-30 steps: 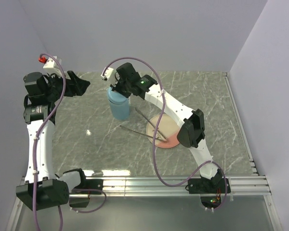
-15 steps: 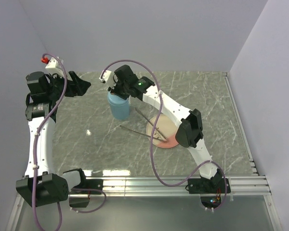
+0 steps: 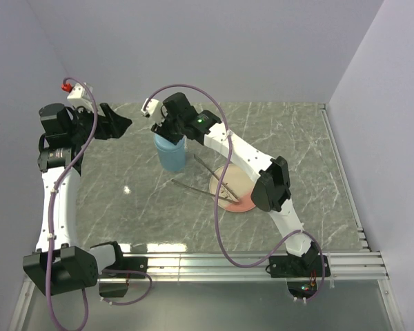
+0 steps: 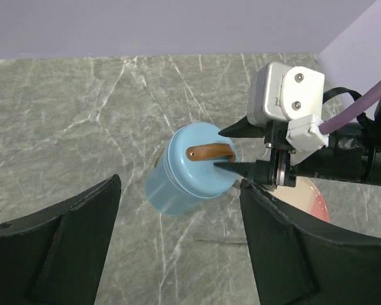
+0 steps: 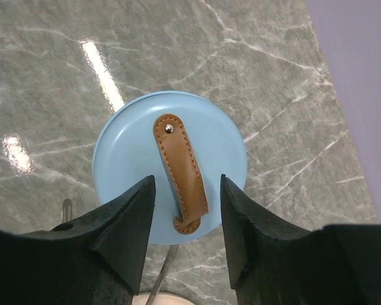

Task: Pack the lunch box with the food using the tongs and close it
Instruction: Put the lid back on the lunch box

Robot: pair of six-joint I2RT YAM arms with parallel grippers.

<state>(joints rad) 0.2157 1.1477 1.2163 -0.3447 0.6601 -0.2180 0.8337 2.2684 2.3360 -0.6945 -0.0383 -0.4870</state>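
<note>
Lunch box point(image 3: 171, 155) stands upright toward the far middle of the counter point(image 3: 124, 207), at about 10 o'clock from the pink plate point(image 3: 238, 201), its round blue lid point(image 5: 127, 152) sitting on top with the brown strap point(image 5: 180, 168) up. We see the right gripper point(image 5: 185, 184) poised directly over the lid, its jaws about half parted to either side of the strap and closed on nothing. The left gripper point(image 3: 123, 125) hangs at 10 o'clock from the box, jaws wide and empty. The tongs point(image 3: 196, 187) lie on the counter at 5 o'clock from the box, their joined end over the plate; no food shows outside the box. We judge the closing step all but finished. What the next move calls for, in our view, is a straight lift of the right arm clear of the strap, without tipping the box.
</note>
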